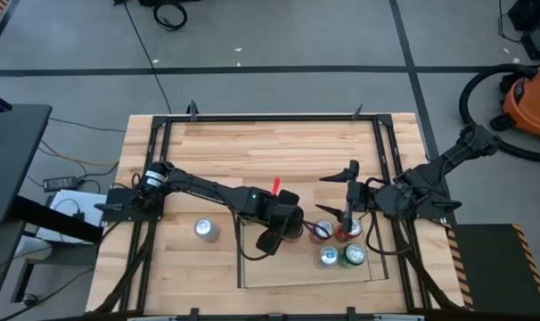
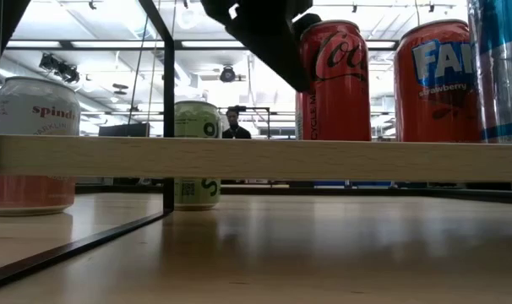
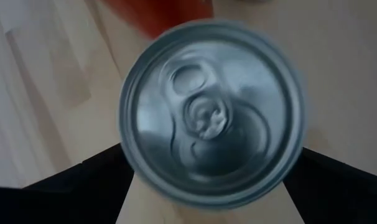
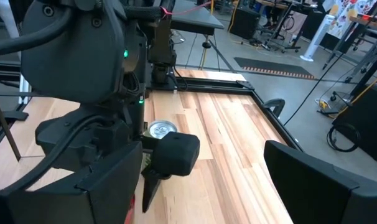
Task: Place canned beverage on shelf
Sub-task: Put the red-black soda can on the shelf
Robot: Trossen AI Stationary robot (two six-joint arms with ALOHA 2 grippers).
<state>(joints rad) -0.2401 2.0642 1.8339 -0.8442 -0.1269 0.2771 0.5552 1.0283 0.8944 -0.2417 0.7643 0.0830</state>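
Note:
The shelf (image 1: 279, 269) is a light-wood panel on thin dark rods at the table's near middle; the low view shows its front edge (image 2: 239, 158). A red cola can (image 2: 336, 84) with a silver top (image 3: 210, 112) stands upright on the shelf. My left gripper (image 1: 286, 234) is above it and shows dark in the low view (image 2: 264, 42). My right gripper (image 1: 346, 192) is open and empty over the shelf's far right part; its own fingers frame the right wrist view (image 4: 201, 186). My left gripper comes at the red can from above, pointing down. Its two fingers (image 3: 83, 186) stand on opposite sides of the can, just under the rim (image 3: 129, 155), and pinch it. The can is upright, its base on the shelf panel (image 2: 332, 138).
On the shelf also stand a red strawberry soda can (image 2: 433, 80), a blue can (image 2: 503, 67) and a green can (image 1: 353, 256). A pink and white can (image 2: 36, 143) and a green and white can (image 2: 197, 152) stand on the tabletop. A black frame (image 1: 163, 120) edges the table.

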